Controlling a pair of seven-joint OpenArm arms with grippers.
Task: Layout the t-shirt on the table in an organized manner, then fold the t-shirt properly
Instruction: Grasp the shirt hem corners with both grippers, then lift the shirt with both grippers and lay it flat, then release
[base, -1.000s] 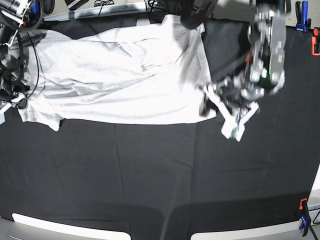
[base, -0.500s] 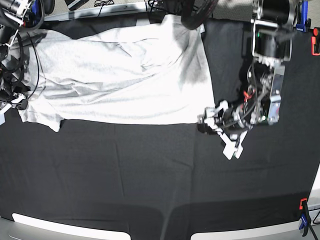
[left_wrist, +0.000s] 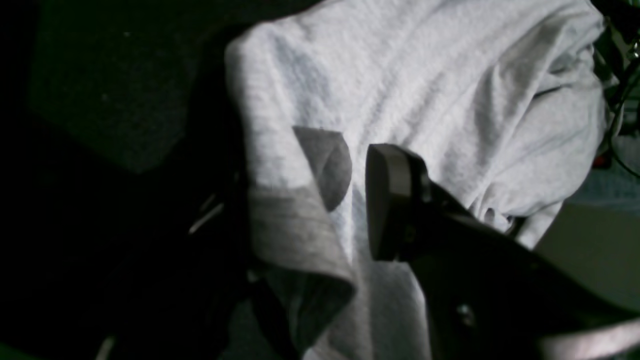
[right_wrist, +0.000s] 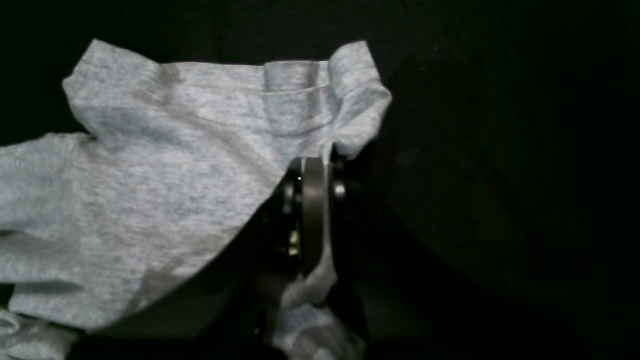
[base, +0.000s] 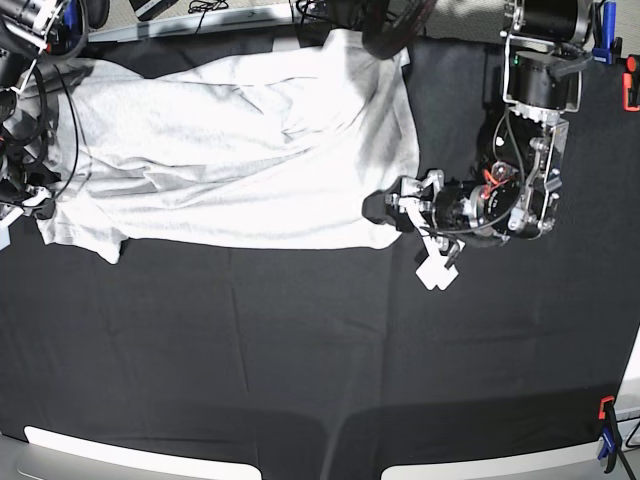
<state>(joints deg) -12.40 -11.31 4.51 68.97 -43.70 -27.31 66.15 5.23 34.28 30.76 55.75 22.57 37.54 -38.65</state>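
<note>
The white t-shirt (base: 240, 150) lies spread, a little wrinkled, across the back left of the black table (base: 300, 340). My left gripper (base: 396, 212) is at the shirt's near right corner, lying sideways and pointing left. In the left wrist view the left gripper (left_wrist: 310, 210) stands open, with a fold of the t-shirt (left_wrist: 400, 90) hem hanging between its fingers (left_wrist: 390, 200). At the shirt's left end, by the table's edge, sits my right gripper (base: 28, 195). The right wrist view shows the right gripper (right_wrist: 314, 170) shut on a bunched hem of the t-shirt (right_wrist: 150, 175).
Orange and blue clamps sit at the table's right edge, one at the front (base: 606, 432) and others at the back (base: 630, 85). Cables (base: 210, 8) lie beyond the far edge. White strips (base: 140, 455) run along the near edge.
My left arm has swung down and to the left, turning its gripper sideways onto the shirt's near right corner. The right arm and the rest of the shirt have stayed put.
</note>
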